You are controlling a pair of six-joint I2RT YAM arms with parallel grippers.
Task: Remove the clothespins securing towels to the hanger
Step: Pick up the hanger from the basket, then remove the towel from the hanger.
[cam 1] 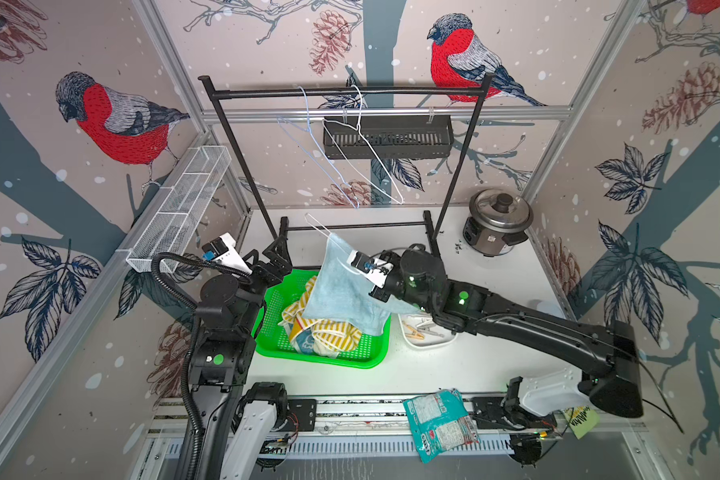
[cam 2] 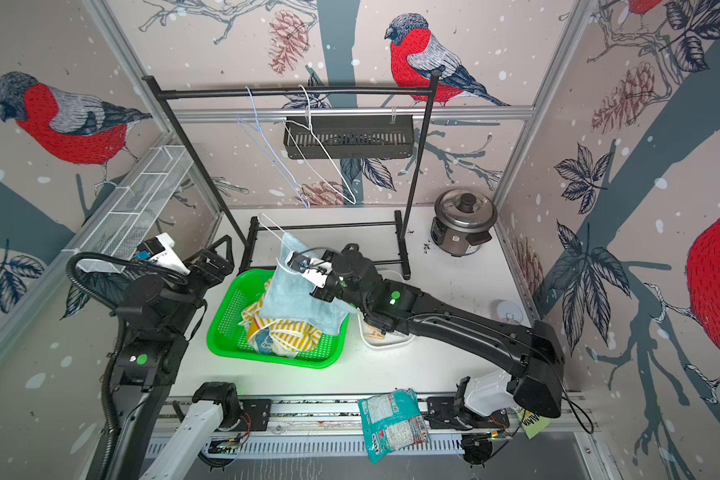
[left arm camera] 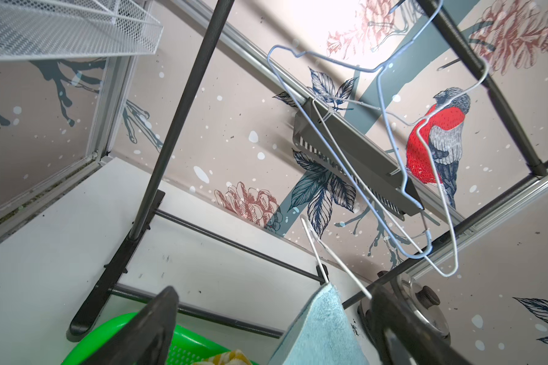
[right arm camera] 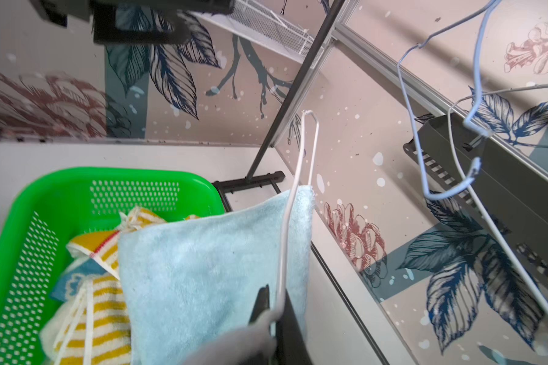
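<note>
1. The right gripper [right arm camera: 274, 305] has its jaws clenched on the white wire hanger [right arm camera: 281, 268], holding it tilted above the green basket [cam 1: 321, 360], probably so the cloth can go up on the rack.
2. The light-blue towel [right arm camera: 209, 268] drapes over that hanger, and no pin shows on it.
3. The left gripper [cam 1: 277, 257], jaws released, hovers at the basket's far corner, seemingly ready to pull.
4. The striped towel [cam 1: 329, 332] lies in the basket. The clothespins [cam 1: 418, 330] sit in a white tray [cam 1: 431, 344] just beside it.
</note>
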